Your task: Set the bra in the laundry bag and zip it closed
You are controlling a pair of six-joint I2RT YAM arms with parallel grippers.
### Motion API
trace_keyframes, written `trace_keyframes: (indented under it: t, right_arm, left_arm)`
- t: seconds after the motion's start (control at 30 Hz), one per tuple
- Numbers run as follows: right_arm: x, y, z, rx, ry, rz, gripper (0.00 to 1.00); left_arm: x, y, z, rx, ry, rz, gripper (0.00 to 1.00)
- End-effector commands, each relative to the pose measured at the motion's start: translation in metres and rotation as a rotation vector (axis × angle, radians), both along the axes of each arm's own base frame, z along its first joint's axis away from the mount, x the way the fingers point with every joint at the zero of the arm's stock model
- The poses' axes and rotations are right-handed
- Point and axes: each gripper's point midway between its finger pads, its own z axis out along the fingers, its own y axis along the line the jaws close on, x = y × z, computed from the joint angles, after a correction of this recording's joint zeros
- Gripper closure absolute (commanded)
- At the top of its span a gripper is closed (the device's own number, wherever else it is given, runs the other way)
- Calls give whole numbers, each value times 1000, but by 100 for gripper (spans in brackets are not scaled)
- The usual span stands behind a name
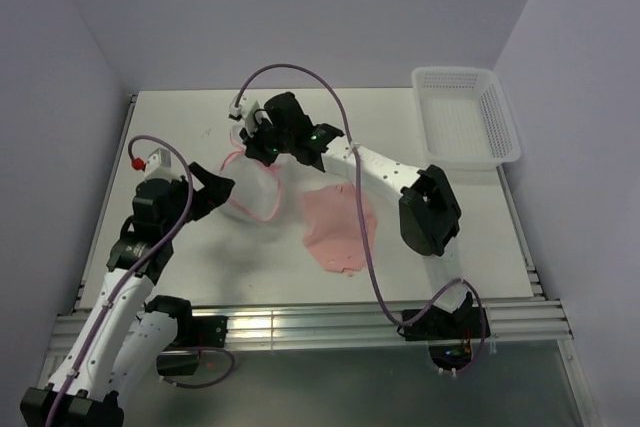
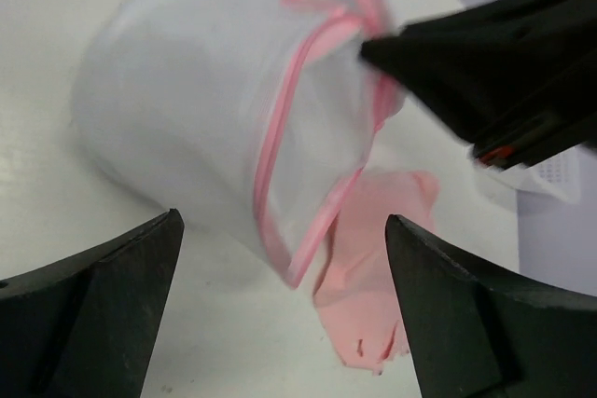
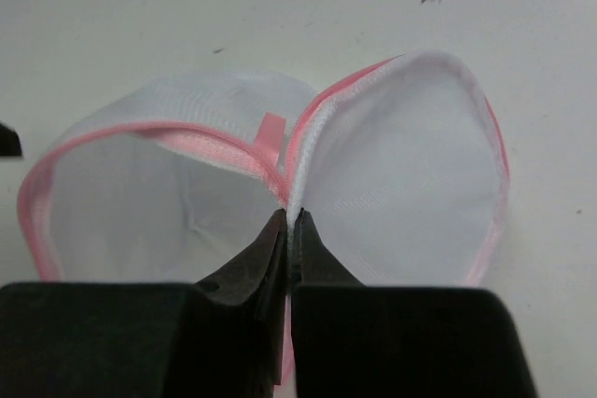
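From above, you see the bra [image 1: 338, 227] flat on the table [image 1: 470, 237], just beside the laundry bag [image 1: 252, 185]. In the left wrist view, your left end effector [image 2: 282, 223] is spread wide, holding nothing, near the bag. In the right wrist view, your right end effector [image 3: 289, 230] is pressed together, pinching the open bag's pink rim.

Laundry bag [image 2: 205, 128] held up above the white table [image 2: 42, 193] by the right gripper, mesh pale, pink rim facing right. Left gripper [image 2: 282, 221] spread wide, both fingers clear of the bag. Right gripper [image 2: 373, 48] tip meets the rim; bra [image 2: 368, 295] lies flat just right of the bag.
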Motion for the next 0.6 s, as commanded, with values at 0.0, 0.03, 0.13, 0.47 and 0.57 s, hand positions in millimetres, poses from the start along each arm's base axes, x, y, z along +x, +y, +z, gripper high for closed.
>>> trace_keyframes:
  t: [0.0,0.03,0.13,0.47,0.57]
  right_arm:
    - [-22,-29,32,-91,-113,144,99]
    - [-25,-33,31,-100,-119,158,99]
    - [-38,-44,31,-116,-106,212,98]
    - [-64,-43,44,-73,-83,344,96]
    - [-67,-42,46,-62,-81,363,96]
  left_arm:
    - [5,-6,74,45,-154,-73,7]
    - [5,-5,77,76,-153,-83,8]
    - [11,-5,88,139,-149,-116,9]
    - [24,-58,74,42,-124,-414,22]
    - [27,-60,69,42,-128,-425,29]
